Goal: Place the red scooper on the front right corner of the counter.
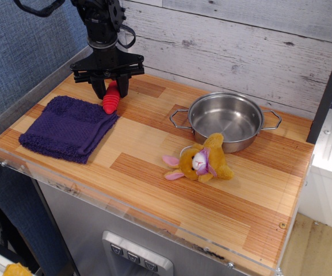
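So your gripper is down at the back left of the counter, right over the red scooper, with one black finger on the left of the ribbed handle and the other on its right. The jaws look pulled in tight against the handle on both sides, so I'd call it closed on the scooper, though the contact itself is tucked under the fingers and you can't see every bit of it. The scooper's long axis runs roughly front to back, tilted a little: the rounded red handle end points toward the front left, just touching or overlapping the back right corner of the purple towel, and the far end goes off toward the wall under the gripper. You can't see the metal bowl at all from here, the arm's in front of it. The towel lies flat along the left side, folded. Well apart from all that, the steel pot sits upright and empty toward the back right, handles sticking out left and right, and the little orange stuffed bunny lies on its side right in front of it, touching or nearly touching the pot wall. The front right corner of the counter shows bare striped wood with the clear plastic edge around it
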Robot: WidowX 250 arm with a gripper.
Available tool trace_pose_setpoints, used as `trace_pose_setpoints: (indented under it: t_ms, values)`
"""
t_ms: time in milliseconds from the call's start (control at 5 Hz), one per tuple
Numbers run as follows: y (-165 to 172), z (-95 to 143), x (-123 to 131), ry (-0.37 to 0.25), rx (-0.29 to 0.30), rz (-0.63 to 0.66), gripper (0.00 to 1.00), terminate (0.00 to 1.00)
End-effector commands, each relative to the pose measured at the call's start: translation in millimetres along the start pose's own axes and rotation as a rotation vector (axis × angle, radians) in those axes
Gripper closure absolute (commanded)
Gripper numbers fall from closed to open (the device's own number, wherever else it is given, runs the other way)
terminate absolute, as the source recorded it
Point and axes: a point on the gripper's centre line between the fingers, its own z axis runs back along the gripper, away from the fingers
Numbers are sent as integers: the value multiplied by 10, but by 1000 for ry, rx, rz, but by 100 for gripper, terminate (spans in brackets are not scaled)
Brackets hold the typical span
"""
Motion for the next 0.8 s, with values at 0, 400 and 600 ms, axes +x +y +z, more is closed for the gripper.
trace_pose_setpoints:
  t_ms: [0, 400, 600]
  values:
    - [-27, 352, 172, -70, -42, 31, 100, 0]
    - [-68, 1036, 308, -143, -121, 41, 100, 0]
    - [-120, 1367, 174, -164, -191, 1, 100, 0]
